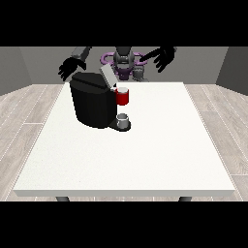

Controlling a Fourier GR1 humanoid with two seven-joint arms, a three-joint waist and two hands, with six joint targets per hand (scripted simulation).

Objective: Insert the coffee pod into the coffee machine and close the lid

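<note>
Above the counter's far edge, the hand at the view's left [70, 68] hangs with fingers spread, holding nothing, just behind the black coffee machine [93, 102]. The hand at the view's right [162, 58] is likewise spread and bare, well apart from it. On the white counter [145, 155] the machine's lid [107, 75] stands raised. A red thing at the machine [123, 97] sits over a grey thing [123, 119] on its base.

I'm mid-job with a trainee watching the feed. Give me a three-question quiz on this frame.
1. True or false: the coffee machine has its lid raised.
2. Which colour is the thing at the machine's front, above the grey cup? A red B blue C green
3. Fill in: both hands are held ___ the table.

Key: 1 true. 2 A, a red thing at the machine. 3 above; the hand at the view's left and the hand at the view's right touch nothing.
</note>
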